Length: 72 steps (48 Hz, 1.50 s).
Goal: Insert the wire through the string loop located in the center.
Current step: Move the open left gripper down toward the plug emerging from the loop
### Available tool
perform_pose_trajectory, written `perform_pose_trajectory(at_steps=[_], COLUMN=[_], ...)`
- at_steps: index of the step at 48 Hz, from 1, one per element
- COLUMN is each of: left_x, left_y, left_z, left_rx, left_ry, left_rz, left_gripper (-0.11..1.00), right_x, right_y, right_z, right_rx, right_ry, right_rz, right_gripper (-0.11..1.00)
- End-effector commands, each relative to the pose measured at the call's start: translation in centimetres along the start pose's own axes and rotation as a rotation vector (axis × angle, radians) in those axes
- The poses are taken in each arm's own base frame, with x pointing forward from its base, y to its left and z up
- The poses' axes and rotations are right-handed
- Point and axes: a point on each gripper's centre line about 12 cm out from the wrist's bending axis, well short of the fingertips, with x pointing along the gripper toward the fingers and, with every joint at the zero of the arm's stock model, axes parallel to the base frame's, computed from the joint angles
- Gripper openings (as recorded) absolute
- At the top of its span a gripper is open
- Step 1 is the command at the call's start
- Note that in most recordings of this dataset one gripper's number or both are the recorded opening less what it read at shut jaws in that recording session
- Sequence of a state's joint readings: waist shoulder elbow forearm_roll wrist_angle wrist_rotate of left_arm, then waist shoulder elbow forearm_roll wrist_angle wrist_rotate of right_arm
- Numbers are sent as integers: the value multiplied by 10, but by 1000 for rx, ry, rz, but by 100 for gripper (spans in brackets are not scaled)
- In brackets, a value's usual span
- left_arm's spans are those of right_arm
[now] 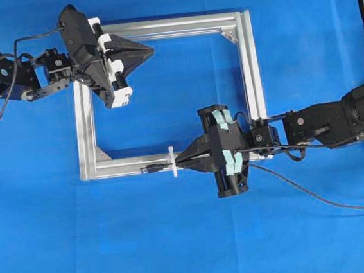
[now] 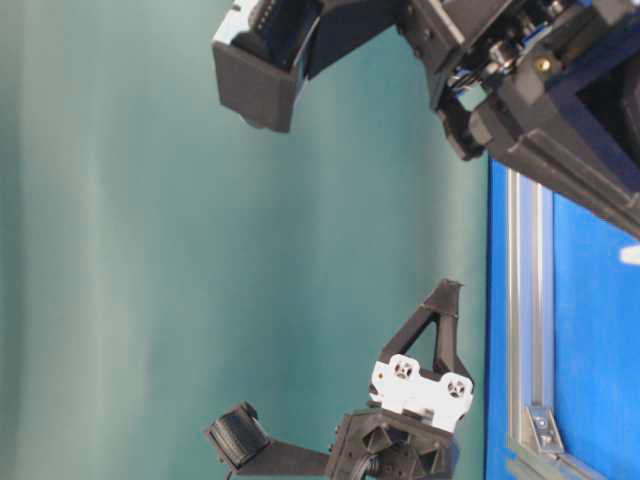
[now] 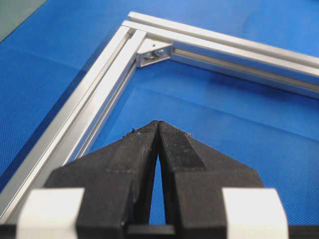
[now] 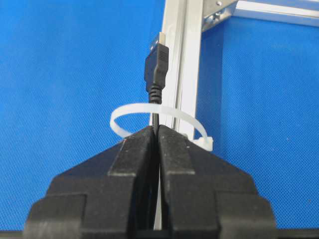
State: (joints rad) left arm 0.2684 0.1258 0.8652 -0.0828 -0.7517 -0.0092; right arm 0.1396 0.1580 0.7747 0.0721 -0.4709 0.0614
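Far left: left claw [image 1: 150, 48] parked over the frame [image 1: 251, 72], up near its top bar and well away from the work. Pads [image 3: 172, 142] pressed together, tips meeting, nothing between them, nothing touched. Likely kept there simply to stay out of the way; only bare blue mat [image 3: 239, 124] and a corner bracket [image 3: 154, 51] ahead of it.

Middle: loop [image 4: 154, 115] standing upright on the bottom bar, a thin white band arched just in front of the right claw's tips, anchored to the bar at its right foot. Set on edge like that, presumably, so its opening faces along the bar and a cable can be pushed straight through.

Right: right claw [image 1: 183, 159] lying low along the bottom bar, pointing toward the loop, tips right at it. Clamped shut on the wire [image 4: 156, 74], pinched just behind the plug. Plug and a short stub of cable sticking out ahead of the tips, already past the white band, so the plug end seems threaded through. Short grip probably chosen to keep the limp end stiff and aimed. Behind the claw, rest of the wire trailing off across the mat to the right edge.

Judged close to done: more length still to be fed through.
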Motion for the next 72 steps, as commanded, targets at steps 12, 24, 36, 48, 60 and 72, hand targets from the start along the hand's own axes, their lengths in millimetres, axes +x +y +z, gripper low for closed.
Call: perform_pose_trajectory(at_steps=[12, 24, 36, 48, 60, 72], left_x=[-2, -15, -37, -54, -63, -63], left_y=[-3, -32, -69, -106, -128, -129], left_z=[14, 2, -5, -13, -15, -14], left_rx=[-2, -14, -32, -29, -27, -49], left_ry=[-41, -7, 14, 39, 45, 49], left_rz=[-11, -88, -199, -312, -380, -380], left_gripper=[0, 0, 0, 0, 0, 0], right_x=[0, 0, 0, 0, 0, 0], right_y=[1, 0, 0, 1, 0, -1], right_z=[9, 8, 8, 8, 8, 8], right_rx=[5, 4, 4, 4, 5, 6], right_ry=[-26, -15, -15, -15, -15, -14], right_rz=[2, 1, 1, 3, 1, -2], right_gripper=[-3, -3, -3, -3, -3, -3])
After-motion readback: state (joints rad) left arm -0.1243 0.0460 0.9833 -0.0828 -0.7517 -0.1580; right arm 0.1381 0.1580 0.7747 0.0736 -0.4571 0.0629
